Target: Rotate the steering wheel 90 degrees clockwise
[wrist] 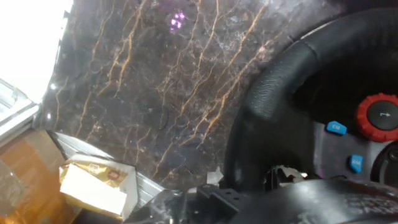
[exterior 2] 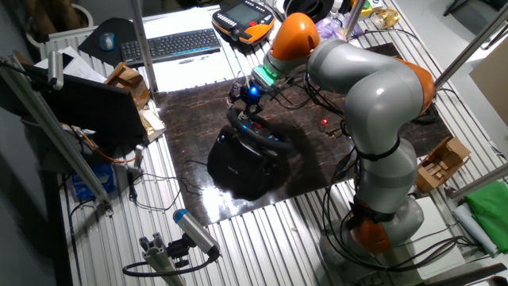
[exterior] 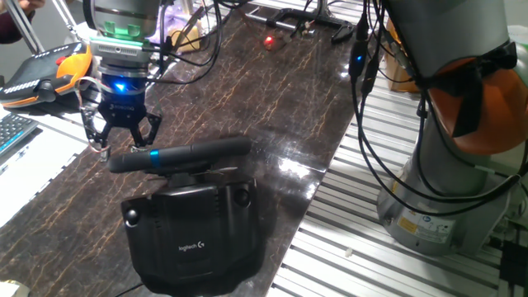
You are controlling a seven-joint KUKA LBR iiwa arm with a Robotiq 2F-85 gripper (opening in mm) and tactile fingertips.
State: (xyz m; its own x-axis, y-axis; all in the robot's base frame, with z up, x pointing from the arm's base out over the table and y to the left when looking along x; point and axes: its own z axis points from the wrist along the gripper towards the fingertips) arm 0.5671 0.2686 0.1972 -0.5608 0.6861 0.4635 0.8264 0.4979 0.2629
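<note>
The steering wheel (exterior: 183, 155) is a black rim seen edge-on, with a small blue stripe (exterior: 154, 153) near its left end. It sits on a bulky black Logitech base (exterior: 198, 235) on the dark marble tabletop. My gripper (exterior: 122, 136) hangs just above and behind the rim's left end, fingers spread open and empty. In the other fixed view the gripper (exterior 2: 244, 99) is at the far edge of the wheel (exterior 2: 260, 137). The hand view shows the rim (wrist: 273, 93) close on the right, with a red dial (wrist: 380, 117) and blue buttons on the hub.
An orange-and-black handheld controller (exterior: 49, 70) lies at the back left, beside a keyboard (exterior 2: 171, 44). A small red object (exterior: 269, 41) lies further back on the marble. The arm's base (exterior: 445, 190) stands to the right. A small cardboard box (wrist: 93, 180) lies beyond the table's edge.
</note>
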